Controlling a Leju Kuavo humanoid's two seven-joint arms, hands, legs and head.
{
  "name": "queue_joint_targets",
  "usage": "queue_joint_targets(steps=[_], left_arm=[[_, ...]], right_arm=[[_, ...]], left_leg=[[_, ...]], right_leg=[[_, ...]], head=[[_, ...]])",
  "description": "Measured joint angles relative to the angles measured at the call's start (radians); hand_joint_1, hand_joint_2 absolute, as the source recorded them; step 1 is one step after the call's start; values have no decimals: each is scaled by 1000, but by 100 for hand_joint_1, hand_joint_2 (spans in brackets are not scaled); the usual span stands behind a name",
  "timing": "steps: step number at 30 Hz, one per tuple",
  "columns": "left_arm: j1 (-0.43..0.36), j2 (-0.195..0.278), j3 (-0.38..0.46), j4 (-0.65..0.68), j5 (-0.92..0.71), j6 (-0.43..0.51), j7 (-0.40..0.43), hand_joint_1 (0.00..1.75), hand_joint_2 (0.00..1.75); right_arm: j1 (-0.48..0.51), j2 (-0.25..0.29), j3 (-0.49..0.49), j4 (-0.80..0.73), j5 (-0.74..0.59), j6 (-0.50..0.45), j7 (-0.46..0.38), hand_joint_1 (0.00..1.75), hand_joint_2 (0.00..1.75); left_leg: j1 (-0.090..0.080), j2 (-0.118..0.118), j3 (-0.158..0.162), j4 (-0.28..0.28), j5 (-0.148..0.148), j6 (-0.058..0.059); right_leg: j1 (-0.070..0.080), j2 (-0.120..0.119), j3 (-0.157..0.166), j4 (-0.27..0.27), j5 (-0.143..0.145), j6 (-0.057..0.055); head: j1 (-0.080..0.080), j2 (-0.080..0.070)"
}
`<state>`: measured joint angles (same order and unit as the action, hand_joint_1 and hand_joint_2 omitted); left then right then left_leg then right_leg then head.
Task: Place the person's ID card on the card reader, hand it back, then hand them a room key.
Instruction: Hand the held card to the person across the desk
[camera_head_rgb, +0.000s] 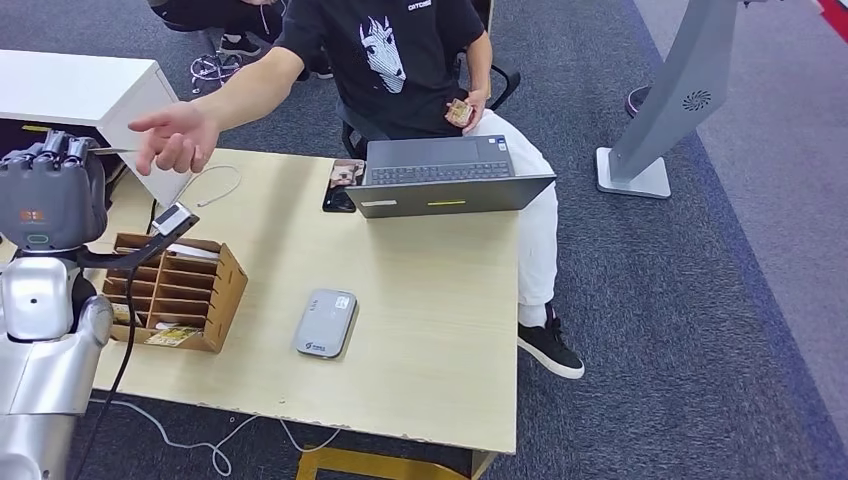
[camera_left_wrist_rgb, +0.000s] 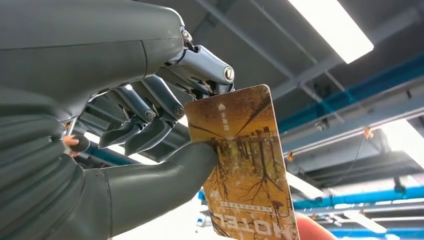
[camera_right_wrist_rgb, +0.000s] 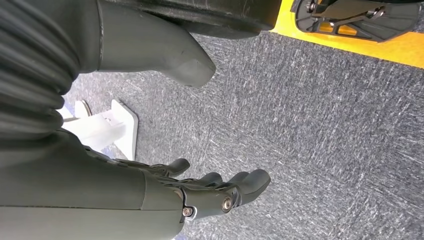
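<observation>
While the person's hand (camera_head_rgb: 178, 137) reaches across the wooden desk (camera_head_rgb: 430, 300) toward our raised left hand (camera_head_rgb: 55, 185), we judge the step in hand to be the last one: passing over the room key. To do it well, we would keep the left arm steady and the card edge presented toward the reaching fingers, and let go only once they have closed on it; loosening too soon would drop it onto the desk or into the cardboard card organiser (camera_head_rgb: 175, 290) below.

The head view gives us the layout: the grey laptop (camera_head_rgb: 445, 178) at the far edge, the organiser beside our arm, and the grey card reader (camera_head_rgb: 325, 323) lying bare near the middle of the desk. The person's other hand (camera_head_rgb: 465, 108) holds a small object at the lap, possibly the returned ID card, though we cannot tell.

The left wrist view shows what the head view cannot. There the left hand grips the hotel key card (camera_left_wrist_rgb: 242, 165), a yellow-brown card printed with trees and the word HOTEL, pinched between the thick thumb (camera_left_wrist_rgb: 165, 175) and the darker fingers (camera_left_wrist_rgb: 150, 107), with a fingertip of the person showing near the card's free end.

The right wrist view shows our right hand (camera_right_wrist_rgb: 200, 192) hanging over grey carpet, holding nothing, its fingers loosely extended.
</observation>
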<state>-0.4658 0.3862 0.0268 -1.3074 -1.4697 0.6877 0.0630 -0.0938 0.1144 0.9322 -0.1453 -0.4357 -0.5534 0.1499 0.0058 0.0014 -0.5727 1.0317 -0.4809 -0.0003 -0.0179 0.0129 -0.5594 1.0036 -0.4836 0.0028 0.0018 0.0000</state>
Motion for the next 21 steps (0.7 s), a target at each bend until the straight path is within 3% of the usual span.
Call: queue_joint_targets(steps=[7, 16, 20, 21], left_arm=[[-64, -17, 0, 134, -1, -3, 18, 175, 175], [-80, -37, 0, 190, 38, 3, 15, 175, 175], [-78, -43, 1, 194, 45, 3, 6, 3, 175], [-75, -46, 2, 193, 44, 3, 2, 0, 175]], right_arm=[[-2, 0, 5, 0, -4, -4, -5, 0, 175], [-3, 0, 5, 0, -9, -7, -8, 0, 175], [-3, 0, 5, 0, -15, -9, -7, 0, 175], [-3, 0, 5, 0, -16, -10, -6, 0, 175]], left_leg=[[-1, 0, 0, 0, 0, 0], [0, 0, 0, 0, 0, 0], [0, 1, -1, 0, 0, 0], [0, 1, -1, 0, 0, 0]], right_leg=[[-1, 0, 0, 0, 0, 0], [0, 1, -1, 0, 0, 1], [0, 1, -1, 0, 0, 1], [0, 1, -1, 0, 0, 1]], head=[[0, 0], [0, 0], [0, 0], [0, 0]])
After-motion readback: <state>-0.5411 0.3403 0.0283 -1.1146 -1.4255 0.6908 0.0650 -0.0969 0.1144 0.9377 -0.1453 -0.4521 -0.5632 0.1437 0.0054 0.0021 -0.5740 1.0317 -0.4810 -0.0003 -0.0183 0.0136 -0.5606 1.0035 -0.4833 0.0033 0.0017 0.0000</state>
